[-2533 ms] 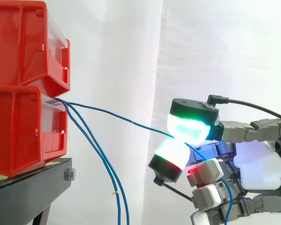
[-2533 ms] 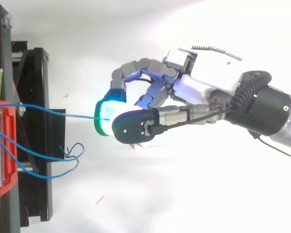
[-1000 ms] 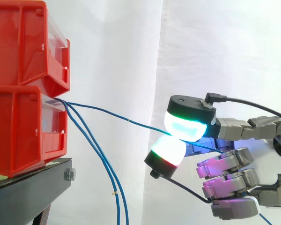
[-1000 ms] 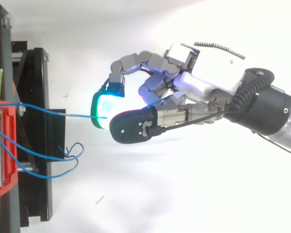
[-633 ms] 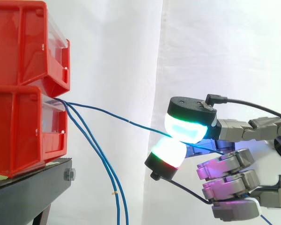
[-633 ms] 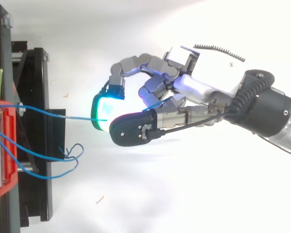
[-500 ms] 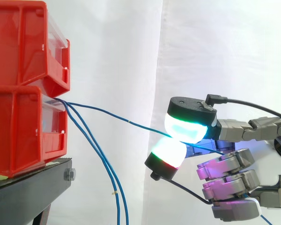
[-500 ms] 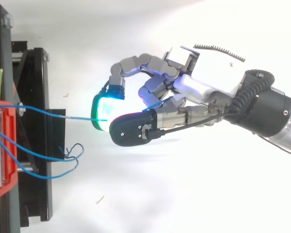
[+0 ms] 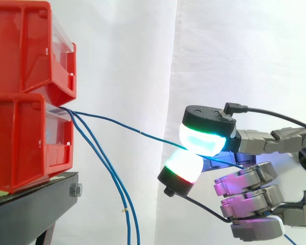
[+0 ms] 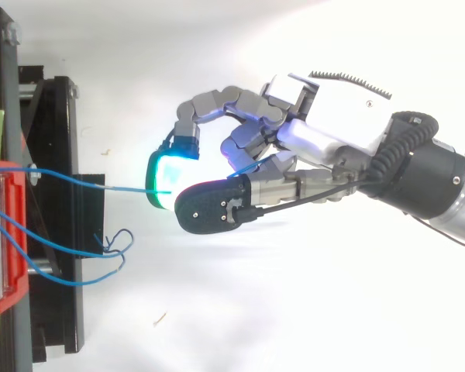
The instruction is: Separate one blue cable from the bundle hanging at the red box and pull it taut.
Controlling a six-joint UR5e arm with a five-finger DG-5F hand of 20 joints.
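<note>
Two red bins are stacked at the left, and thin blue cables come out under the lip of the lower red bin. One blue cable runs out to the right in a shallow sag to my hand. There it is pinched between two glowing fingertips, one white-green above, one white-red below. The same blue cable crosses the top view from the bin to the pinch. Two other blue cables hang down from the bin. My remaining fingers are curled below, lit magenta.
The bins rest on a black stand at the lower left. A white curtain forms the backdrop. In the top view the hanging cables end in loose loops beside the stand.
Since 2.5 s ago the lower fingers have curled in and turned magenta, and the pinching fingertips shifted slightly left. Over the last second nothing has visibly moved.
</note>
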